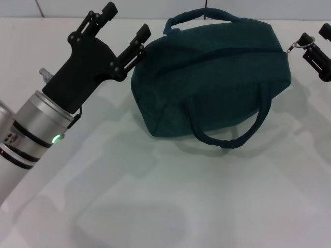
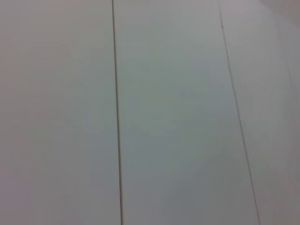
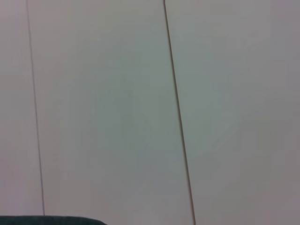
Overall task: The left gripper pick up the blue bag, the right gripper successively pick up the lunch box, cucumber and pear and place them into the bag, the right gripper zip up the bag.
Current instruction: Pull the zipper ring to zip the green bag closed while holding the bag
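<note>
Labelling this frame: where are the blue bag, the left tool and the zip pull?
blue bag point(image 1: 217, 77), head view, side panel.
left tool point(image 1: 125, 26), head view, between fingertips.
zip pull point(image 1: 292, 47), head view, metal ring.

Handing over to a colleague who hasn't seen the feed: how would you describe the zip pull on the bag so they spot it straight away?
Start at the dark blue bag lying on the white table. Follow its closed zip line along the top to the end nearest the right pincer. The zip pull is the small silvery metal ring sticking out there, the only shiny piece on the fabric, unlike the two soft looped handles.
</note>
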